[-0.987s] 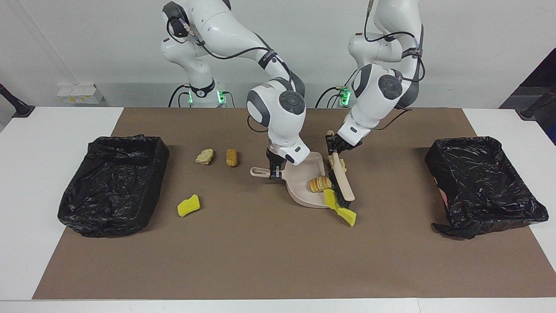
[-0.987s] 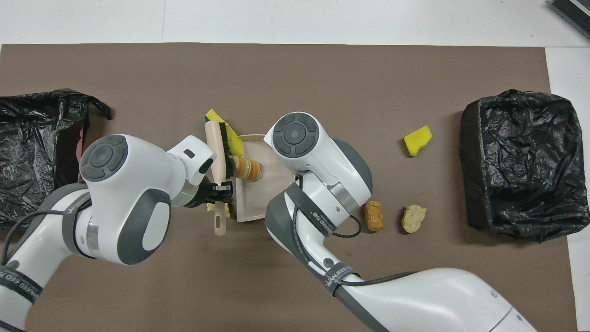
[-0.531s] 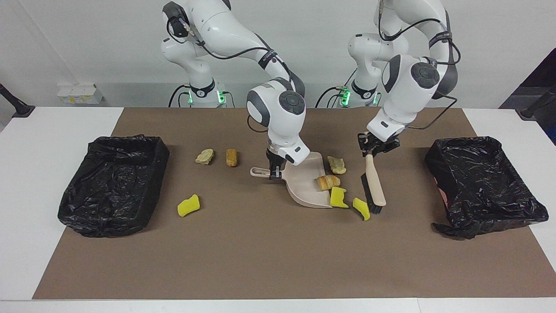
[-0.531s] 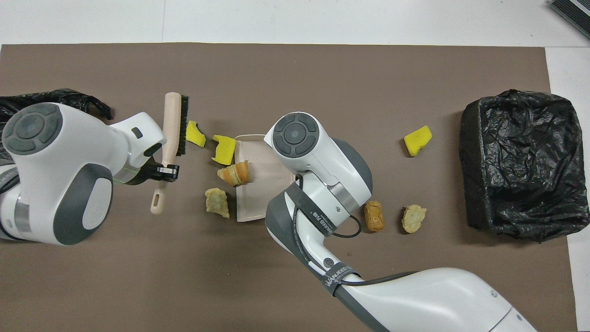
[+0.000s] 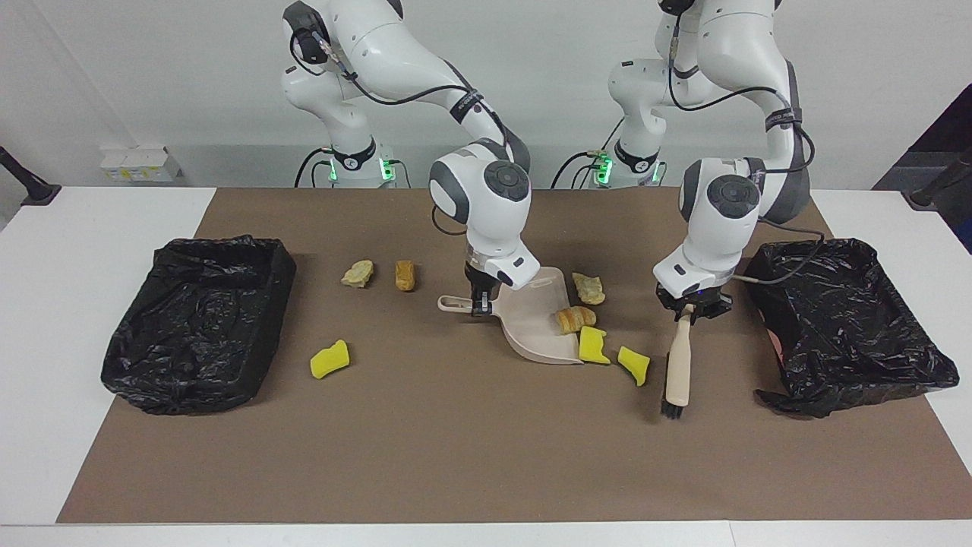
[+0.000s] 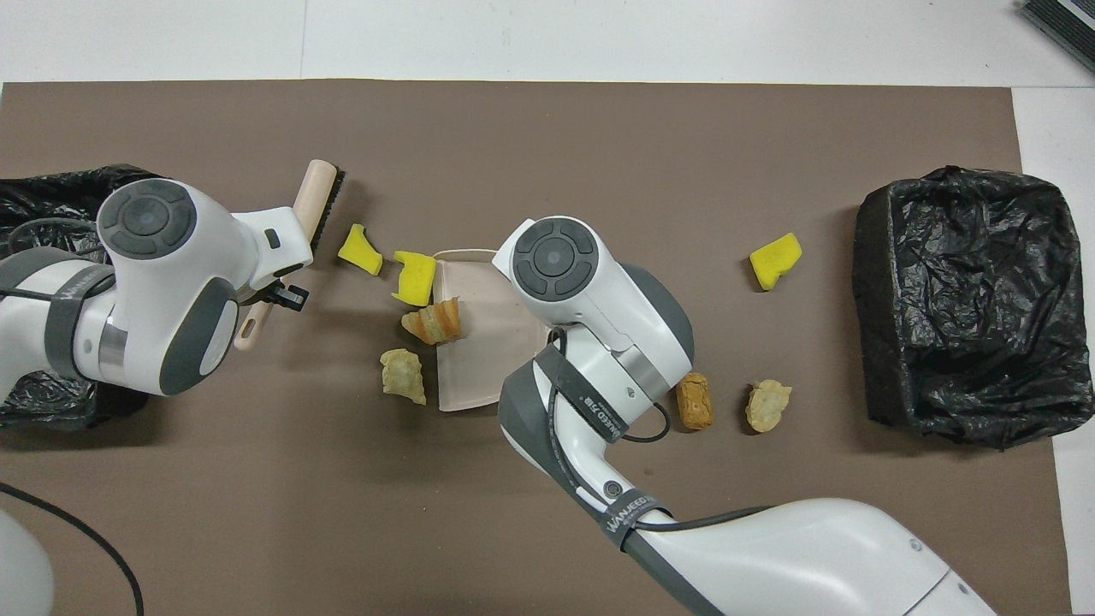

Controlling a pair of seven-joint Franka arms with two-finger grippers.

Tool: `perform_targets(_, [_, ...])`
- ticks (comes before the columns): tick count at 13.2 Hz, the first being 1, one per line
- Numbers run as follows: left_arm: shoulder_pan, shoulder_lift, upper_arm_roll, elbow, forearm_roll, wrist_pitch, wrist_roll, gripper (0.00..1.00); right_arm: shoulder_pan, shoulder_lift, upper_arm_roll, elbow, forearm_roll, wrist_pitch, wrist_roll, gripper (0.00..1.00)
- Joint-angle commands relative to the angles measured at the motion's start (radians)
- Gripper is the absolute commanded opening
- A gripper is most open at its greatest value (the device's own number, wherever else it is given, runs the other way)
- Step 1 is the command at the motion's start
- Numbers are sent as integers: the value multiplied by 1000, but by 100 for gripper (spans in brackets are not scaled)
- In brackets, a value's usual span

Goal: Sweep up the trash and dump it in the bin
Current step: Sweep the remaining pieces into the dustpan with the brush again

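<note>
Facing view | left claw (image 5: 692, 310) clamps brush (image 5: 677, 368) | right claw (image 5: 480, 304) clamps dustpan (image 5: 538, 319) handle | risk: croissant scrap (image 5: 575, 317) on the lip rolls off if dustpan tilts

I work at a white table (image 5: 91, 228) covered mid-way by a brown mat (image 5: 471, 448). Plain white wall (image 5: 152, 68) at my back, even light, soft shadows. Small white box (image 5: 140, 163) by the wall at my right arm's end; dark stand (image 5: 26, 182) at the table corner there
</note>
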Motion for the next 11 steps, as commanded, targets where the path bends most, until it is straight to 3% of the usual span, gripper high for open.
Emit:
perform_targets(1, [-60,-6,-1,18,26,-116,12,0,-7,-23,10,-49,5,32,22,0])
perform_targets(4, [-133,-43,-7,-12,4,-216,-21,0,-3,-25,10,-47,5,21,34,0])
perform_targets(7, [-150,-102,-10,-68,-147,-294,-18,0,-2,-28,10,-52,5,16,39,0])
perform_targets(9, [-157,-124,-9,-89,-332,-299,-38,0,-2,-30,9,-52,3,16,39,0])
perform_targets(11, [-150,-142,-6,-89,-443,-287,-169,0,-3,-30,9,-52,3,15,34,0])
